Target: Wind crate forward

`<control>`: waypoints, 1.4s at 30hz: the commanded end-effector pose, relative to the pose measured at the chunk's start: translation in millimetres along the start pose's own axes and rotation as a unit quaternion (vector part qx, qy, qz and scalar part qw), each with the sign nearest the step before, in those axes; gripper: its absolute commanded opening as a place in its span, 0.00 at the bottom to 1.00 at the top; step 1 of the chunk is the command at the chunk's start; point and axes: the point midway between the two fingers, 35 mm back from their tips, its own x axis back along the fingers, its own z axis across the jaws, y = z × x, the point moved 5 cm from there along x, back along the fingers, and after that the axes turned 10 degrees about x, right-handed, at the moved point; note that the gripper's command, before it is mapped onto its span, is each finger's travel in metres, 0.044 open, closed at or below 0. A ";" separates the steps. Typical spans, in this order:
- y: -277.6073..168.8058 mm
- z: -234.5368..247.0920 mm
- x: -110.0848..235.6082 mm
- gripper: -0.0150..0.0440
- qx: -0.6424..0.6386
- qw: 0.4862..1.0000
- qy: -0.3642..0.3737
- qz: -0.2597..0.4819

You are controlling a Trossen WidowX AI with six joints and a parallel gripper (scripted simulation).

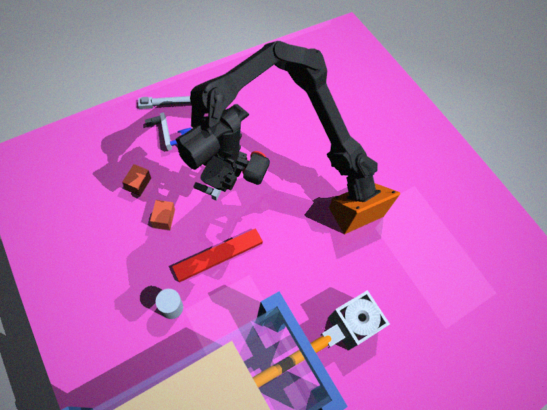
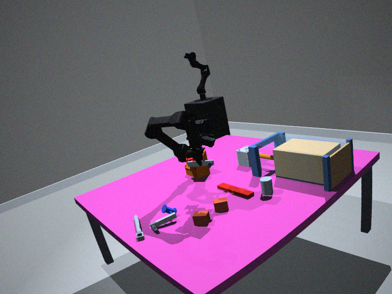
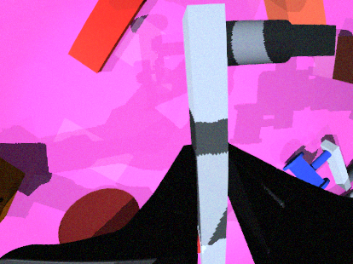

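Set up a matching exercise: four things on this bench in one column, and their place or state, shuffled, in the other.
Things:
1. grey crank with dark grip
2. winch
3. grey cylinder
4. crate

Place or state:
A. stands upright on the bench near the red bar
B. clamped between the fingers of the gripper
C. sits behind the blue frame, inside the cubby
D. stands outside the frame, with nothing in its top hole

Pairs: 1-B, 2-D, 3-A, 4-C
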 end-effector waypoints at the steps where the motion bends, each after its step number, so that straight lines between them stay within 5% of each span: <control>1: 27.0 12.3 6.1 0.25 -0.003 1.000 0.003 -0.014; 18: 133.8 103.4 26.5 0.25 0.007 0.999 0.001 -0.045; 42: 216.2 268.1 23.1 0.25 -0.032 0.999 0.033 -0.021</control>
